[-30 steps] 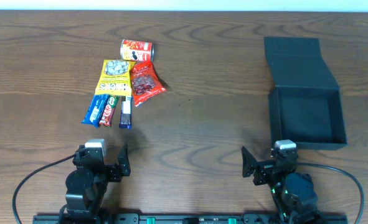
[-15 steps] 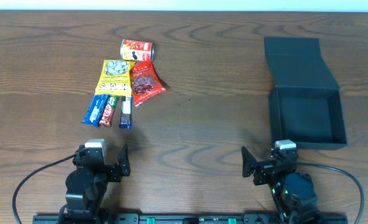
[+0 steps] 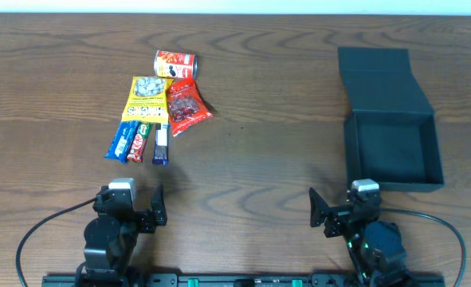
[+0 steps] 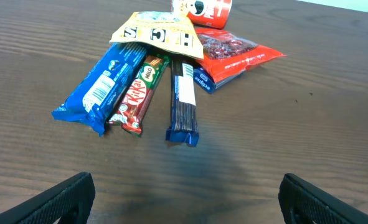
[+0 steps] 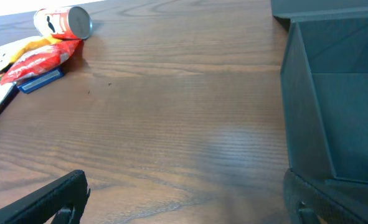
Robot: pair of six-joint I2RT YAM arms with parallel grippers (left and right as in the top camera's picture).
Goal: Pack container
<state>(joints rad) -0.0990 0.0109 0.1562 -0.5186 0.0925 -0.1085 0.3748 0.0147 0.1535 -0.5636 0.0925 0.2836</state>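
The container (image 3: pixel 393 151) is a dark, shallow square box at the right of the table, standing open and empty with its flap lid (image 3: pixel 377 78) laid back away from me. In the right wrist view the container (image 5: pixel 339 118) fills the right side. Snacks lie in a cluster at the left: a red can (image 3: pixel 175 64), a yellow packet (image 3: pixel 146 97), a red packet (image 3: pixel 187 106), a blue bar (image 3: pixel 121 140), a red-green bar (image 3: pixel 141 142) and a dark blue bar (image 3: pixel 162 144). My left gripper (image 3: pixel 130 201) rests open near the front edge, short of the bars (image 4: pixel 184 99). My right gripper (image 3: pixel 343 209) is open just in front of the container's near wall. Neither holds anything.
Dark wood table (image 3: pixel 259 159) with bare surface between the snack cluster and the container. Black cables (image 3: pixel 36 231) loop outward from both grippers toward the front edge. The right gripper's right finger (image 5: pixel 320 199) sits close to the container's near corner.
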